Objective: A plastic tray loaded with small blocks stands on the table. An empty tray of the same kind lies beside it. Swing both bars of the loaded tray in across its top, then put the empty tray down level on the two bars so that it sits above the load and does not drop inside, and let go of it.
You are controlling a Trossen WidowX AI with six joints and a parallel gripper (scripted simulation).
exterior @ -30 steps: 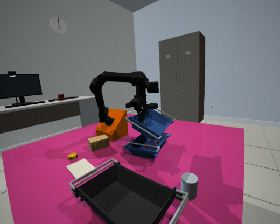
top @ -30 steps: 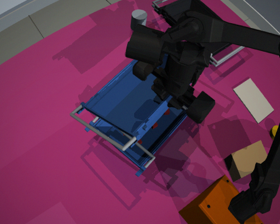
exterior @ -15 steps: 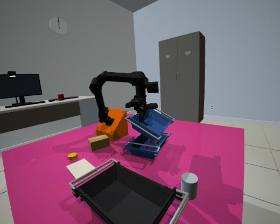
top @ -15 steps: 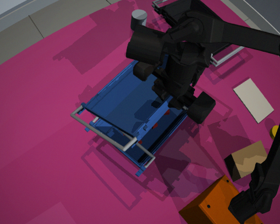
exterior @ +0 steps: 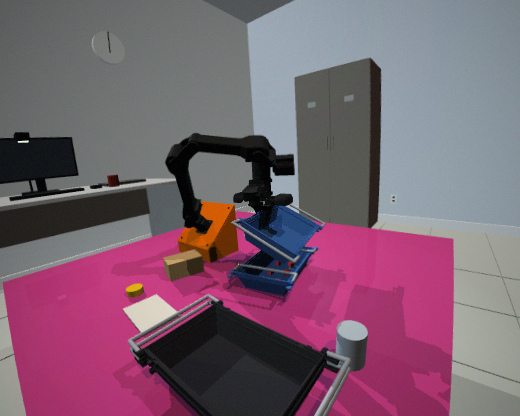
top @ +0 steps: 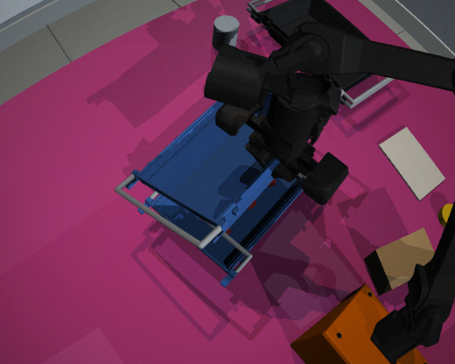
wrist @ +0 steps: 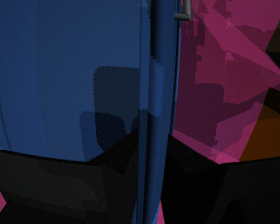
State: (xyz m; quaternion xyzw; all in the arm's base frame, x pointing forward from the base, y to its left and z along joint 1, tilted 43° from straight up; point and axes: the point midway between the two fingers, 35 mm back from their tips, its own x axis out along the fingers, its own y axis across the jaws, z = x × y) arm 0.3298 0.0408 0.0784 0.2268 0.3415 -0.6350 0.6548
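The tool [top: 284,168] [exterior: 263,206] [wrist: 148,136] grips the long rim of an empty blue tray [top: 197,171] [exterior: 282,232] [wrist: 65,75], tilted above the loaded blue tray [top: 262,214] [exterior: 265,286] and its red blocks on a pink desk [top: 66,219] [exterior: 400,280] [wrist: 200,110]. In the overhead view, a black tray [top: 289,22] [exterior: 240,385] sits toward one o'clock.

Arm arched, wrist bent down; gripper [top: 284,168] [exterior: 263,210] [wrist: 148,136] pointing downward, fingers nearly together, clamped on a tray wall
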